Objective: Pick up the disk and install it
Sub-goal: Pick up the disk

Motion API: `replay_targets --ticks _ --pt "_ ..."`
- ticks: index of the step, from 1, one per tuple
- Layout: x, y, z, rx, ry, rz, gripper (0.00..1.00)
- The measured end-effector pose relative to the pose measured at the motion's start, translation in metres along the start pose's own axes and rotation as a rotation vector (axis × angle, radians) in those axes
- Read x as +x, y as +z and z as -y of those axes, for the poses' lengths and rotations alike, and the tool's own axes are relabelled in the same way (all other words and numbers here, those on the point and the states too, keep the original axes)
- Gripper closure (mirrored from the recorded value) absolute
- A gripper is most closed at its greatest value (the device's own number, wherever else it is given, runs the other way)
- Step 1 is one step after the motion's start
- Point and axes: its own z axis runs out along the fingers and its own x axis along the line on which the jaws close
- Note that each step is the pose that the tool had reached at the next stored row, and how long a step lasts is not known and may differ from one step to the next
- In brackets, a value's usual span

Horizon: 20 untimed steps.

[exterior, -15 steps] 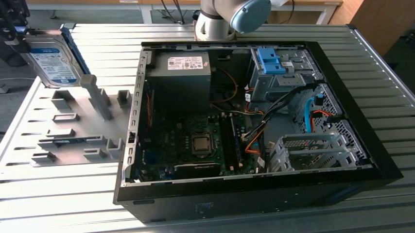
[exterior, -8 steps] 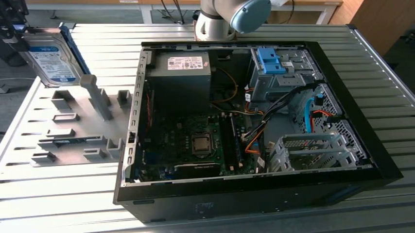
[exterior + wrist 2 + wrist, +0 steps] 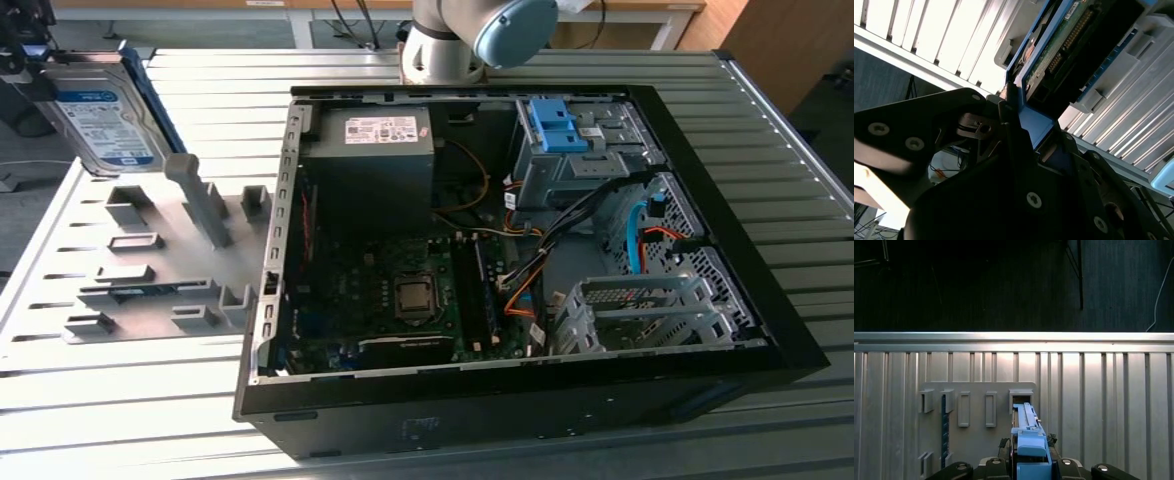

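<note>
Fingers: the gripper (image 3: pixel 1024 120) is pinching the disk (image 3: pixel 104 120) by one short end. In the second wrist view a black finger (image 3: pixel 1010 107) is pressing flat against the blue rail (image 3: pixel 1029 125) on the disk's edge.
Grip state: the jaws are closing on the disk, not spread and not pressed together empty.
Disk position: it is hanging from the gripper at the exterior view's left, standing on edge with its white-and-blue label facing that camera.
Long axis: it is running straight away from the fingers, down toward the grey plate (image 3: pixel 976 445). In the first wrist view the disk is showing edge-on, as a narrow blue-railed strip.
Height over the plate: the free end is sitting over an upright holder (image 3: pixel 1020 396) at the plate's edge. It is looking just clear of it in the exterior view, though contact cannot be ruled out.
Computer case: the open case (image 3: pixel 534 420) is lying on its side on the ribbed table (image 3: pixel 134 400), to the exterior view's right of the disk and well apart from it.
Inside the case: a silver drive cage (image 3: pixel 641 310) is sitting by the far wall from the plate, and a blue bracket (image 3: pixel 554 125) is sitting beside the dark grey box (image 3: pixel 367 165).
Key relation, as a judgement: the disk is being carried upright while the case is opening upward, with only part of the plate between them.
</note>
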Motion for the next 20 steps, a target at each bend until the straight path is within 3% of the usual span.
replay_targets --ticks 20 --pt "0.0000 -0.0099 -0.0002 -0.0001 0.000 0.0000 0.64"
